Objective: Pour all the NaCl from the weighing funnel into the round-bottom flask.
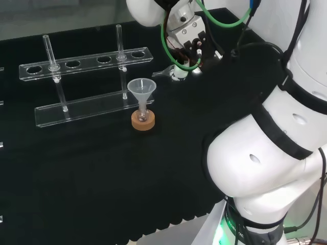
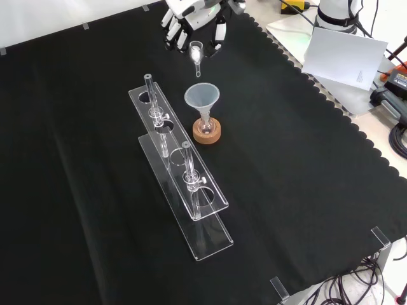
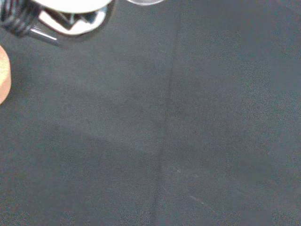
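Bright, even overhead light falls on the black cloth (image 2: pixel 286 190), which reflects almost nothing and shows only faint creases. Shadows are soft and short; none shows under the hand (image 2: pixel 191 16) in the front view. The clear rack (image 2: pixel 181 168) away from the hand catches thin white highlights along its edges, and the funnel (image 1: pixel 141 91) near the hand glows pale. The white arm links (image 1: pixel 276 153) look almost overexposed. Close beside the palm, the wrist view is soft and grainy, with a blurred white part of the hand (image 3: pixel 70 9).
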Controlling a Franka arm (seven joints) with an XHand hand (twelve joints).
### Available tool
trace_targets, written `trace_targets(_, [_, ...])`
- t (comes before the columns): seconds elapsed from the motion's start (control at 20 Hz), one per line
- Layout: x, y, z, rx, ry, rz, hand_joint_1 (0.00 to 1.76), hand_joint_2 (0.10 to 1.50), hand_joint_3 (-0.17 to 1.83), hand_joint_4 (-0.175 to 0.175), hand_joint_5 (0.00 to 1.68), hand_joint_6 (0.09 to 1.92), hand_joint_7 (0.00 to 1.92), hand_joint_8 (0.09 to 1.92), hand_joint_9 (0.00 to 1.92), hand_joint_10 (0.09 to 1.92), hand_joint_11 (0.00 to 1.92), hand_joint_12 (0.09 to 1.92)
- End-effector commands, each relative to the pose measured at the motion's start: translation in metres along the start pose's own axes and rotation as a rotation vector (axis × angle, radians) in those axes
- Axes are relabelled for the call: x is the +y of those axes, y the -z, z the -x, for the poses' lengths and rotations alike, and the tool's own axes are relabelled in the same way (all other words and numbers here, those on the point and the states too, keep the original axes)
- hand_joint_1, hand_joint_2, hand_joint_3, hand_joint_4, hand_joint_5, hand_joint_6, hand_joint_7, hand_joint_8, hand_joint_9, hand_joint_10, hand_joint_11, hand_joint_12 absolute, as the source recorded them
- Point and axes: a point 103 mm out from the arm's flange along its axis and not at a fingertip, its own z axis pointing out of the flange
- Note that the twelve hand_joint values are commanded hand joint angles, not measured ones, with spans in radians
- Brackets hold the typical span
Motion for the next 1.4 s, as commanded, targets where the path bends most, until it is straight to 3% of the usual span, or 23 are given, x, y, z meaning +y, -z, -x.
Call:
trace_targets(0.05, [0.002,0.006,-0.014,-0.013,0.029,0.003,1.11,0.66,0.68,0.175,1.24,0.74,0.57,0.67,0.95,0.48,0.63,1.24])
trace_targets(0.35, [0.003,0.008,-0.023,-0.053,0.041,-0.010,1.11,0.66,0.68,0.175,1.24,0.74,0.58,0.67,0.95,0.48,0.63,1.24])
trace_targets(0.8, [0.005,0.008,-0.019,-0.099,0.033,-0.043,1.11,0.65,0.69,0.175,1.24,0.74,0.58,0.66,0.96,0.47,0.63,1.24])
trace_targets(1.4, [0.011,0.019,-0.028,-0.221,0.018,-0.084,1.11,0.65,0.69,0.175,1.24,0.74,0.59,0.66,0.96,0.47,0.63,1.24])
